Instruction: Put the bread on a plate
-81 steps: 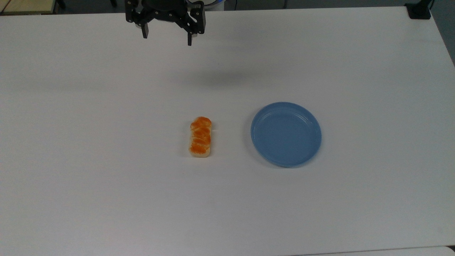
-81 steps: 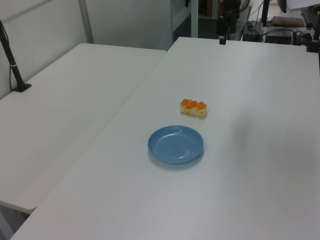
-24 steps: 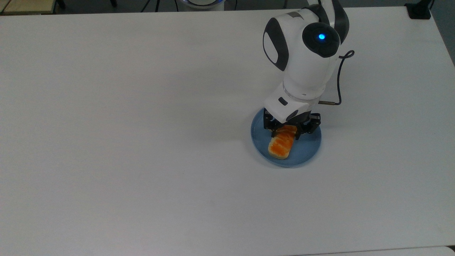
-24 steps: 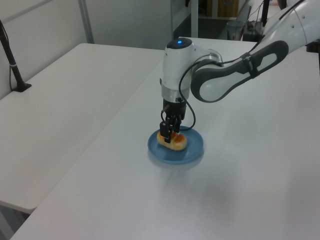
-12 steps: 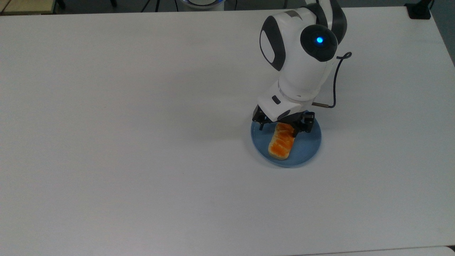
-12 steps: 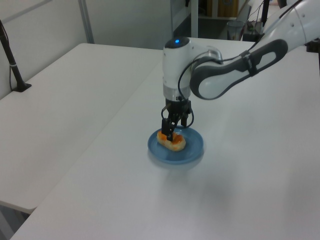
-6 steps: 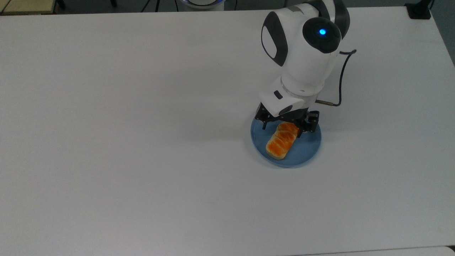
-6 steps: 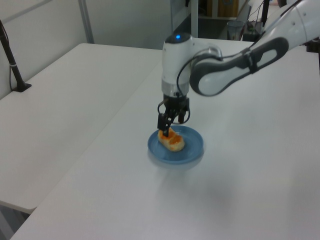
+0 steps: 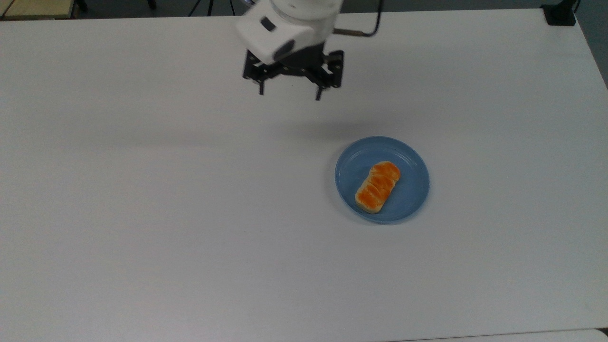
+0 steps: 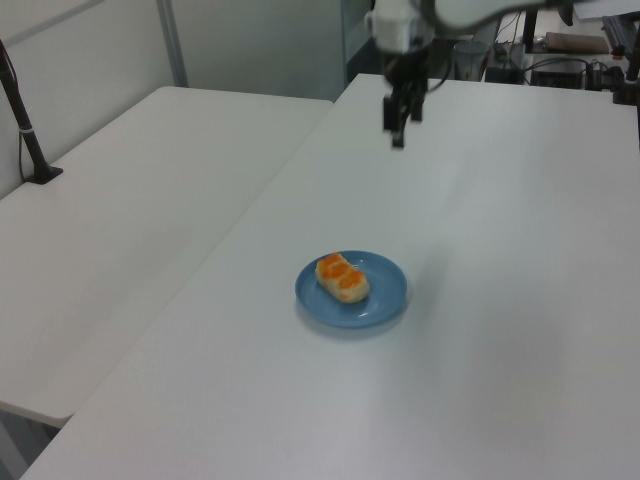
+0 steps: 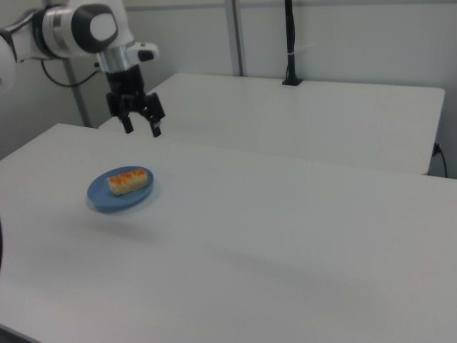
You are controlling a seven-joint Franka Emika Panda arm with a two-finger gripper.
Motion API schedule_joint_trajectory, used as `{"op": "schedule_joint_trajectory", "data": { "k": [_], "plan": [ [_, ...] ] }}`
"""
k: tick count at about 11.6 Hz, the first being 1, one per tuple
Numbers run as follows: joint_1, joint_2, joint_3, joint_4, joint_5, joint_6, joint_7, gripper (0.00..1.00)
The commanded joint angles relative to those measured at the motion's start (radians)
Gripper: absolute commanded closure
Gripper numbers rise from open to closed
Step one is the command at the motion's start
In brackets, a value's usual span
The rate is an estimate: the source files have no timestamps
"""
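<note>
Lying slantwise inside the light-blue plate, the bread is resting on its floor, while the gripper is hovering well apart from the plate, fingers spread wide, gripping nothing.

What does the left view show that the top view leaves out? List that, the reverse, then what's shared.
Left view: a second white table beside the work table, with a black post. Top view: the gripper with fingers spread apart, a black mount at the table's corner. Shared: the bread lying on the blue plate, gripper raised clear.
</note>
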Motion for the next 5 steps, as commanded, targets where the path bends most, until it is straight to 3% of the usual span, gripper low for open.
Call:
{"op": "schedule_joint_trajectory", "data": {
  "k": [1, 5],
  "plan": [
    [-0.111, -0.179, 0.011, -0.123, 0.005, -0.028, -0.147, 0.00],
    [-0.156, -0.241, 0.016, -0.143, 0.009, -0.074, -0.160, 0.00]
  ]
}}
